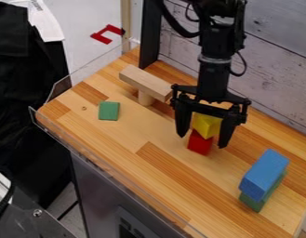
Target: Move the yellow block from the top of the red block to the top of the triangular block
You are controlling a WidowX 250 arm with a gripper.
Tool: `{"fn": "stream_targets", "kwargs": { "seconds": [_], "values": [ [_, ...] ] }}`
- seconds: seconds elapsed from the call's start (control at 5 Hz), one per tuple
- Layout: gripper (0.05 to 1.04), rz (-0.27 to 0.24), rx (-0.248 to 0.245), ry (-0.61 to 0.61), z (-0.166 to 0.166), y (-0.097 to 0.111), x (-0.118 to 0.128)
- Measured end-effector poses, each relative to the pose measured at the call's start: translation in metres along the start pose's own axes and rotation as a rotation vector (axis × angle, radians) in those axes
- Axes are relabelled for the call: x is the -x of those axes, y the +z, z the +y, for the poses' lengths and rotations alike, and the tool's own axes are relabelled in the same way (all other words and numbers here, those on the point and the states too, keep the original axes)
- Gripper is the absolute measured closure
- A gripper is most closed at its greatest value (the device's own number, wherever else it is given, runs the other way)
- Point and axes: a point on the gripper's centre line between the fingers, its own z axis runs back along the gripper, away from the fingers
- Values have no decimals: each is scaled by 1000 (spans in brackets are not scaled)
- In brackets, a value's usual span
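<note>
Claw (202, 141), spread astride it, partly hides yellow block (206, 125) on red block (199, 143); blue block (264, 174) mostly covers green block (250, 201).

A: Layout on the counter (170, 179)?

B: Mid-right: upper block (206, 124) on lower block (200, 143).

A: Left of that?

B: Beam (143, 82) lying across the top of a post (145, 99), left of that stack and further back. Lone block (109, 110) left of the post, slightly forward, apart from it.

A: Right side?

B: Second stack, right and in front of the first, apart from it. Top piece (264, 173) on base piece (252, 204).

A: Behind?

B: Wall (273, 60), along the rear edge.
</note>
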Motion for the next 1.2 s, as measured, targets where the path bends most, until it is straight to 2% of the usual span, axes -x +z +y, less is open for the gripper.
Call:
{"fn": "stream_targets", "kwargs": {
  "seconds": [0.6, 0.8, 1.0, 1.2],
  "values": [
    [85, -48, 7, 18, 5, 12, -13],
    [119, -51, 9, 23, 4, 13, -14],
    [395, -53, 17, 36, 3, 13, -14],
    [517, -50, 14, 53, 3, 13, -14]
  ]
}}
